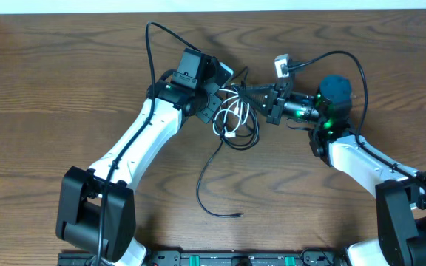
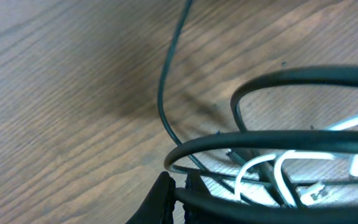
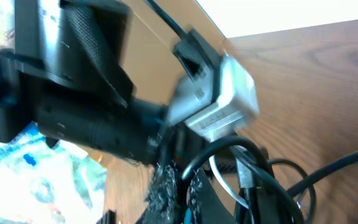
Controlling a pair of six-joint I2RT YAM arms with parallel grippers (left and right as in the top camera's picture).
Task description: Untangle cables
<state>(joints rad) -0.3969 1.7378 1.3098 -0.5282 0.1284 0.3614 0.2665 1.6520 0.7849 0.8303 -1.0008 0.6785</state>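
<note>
left gripper (image 1: 219, 100): jaws closed. in the left wrist view a thick black cable (image 2: 260, 142) loops out right at my fingertips (image 2: 161, 198), and the jaws are clamped on it.

right gripper (image 1: 248, 92): jaws closed. in the right wrist view black loops cross directly in front of the textured pads (image 3: 162, 183). i cannot tell whether any cord is caught between them.

the two grippers face each other, tips close together and apart.

cables (image 1: 237, 122): the tangle hangs above the table (image 1: 65, 89), between my two grippers and just to the base side of both sets of tips.

white cable (image 1: 239, 111): it is coiled inside the black loops, just beside my left fingertips. the black loops overlap it.

long black strand (image 1: 207, 174): it leaves the tangle and runs back from my left gripper toward my base. its loose plug end (image 1: 239, 215) is well apart from both grippers.

white block (image 1: 281, 66): it is the wrist camera mounted on my right gripper, with a black plug seated in it.
</note>
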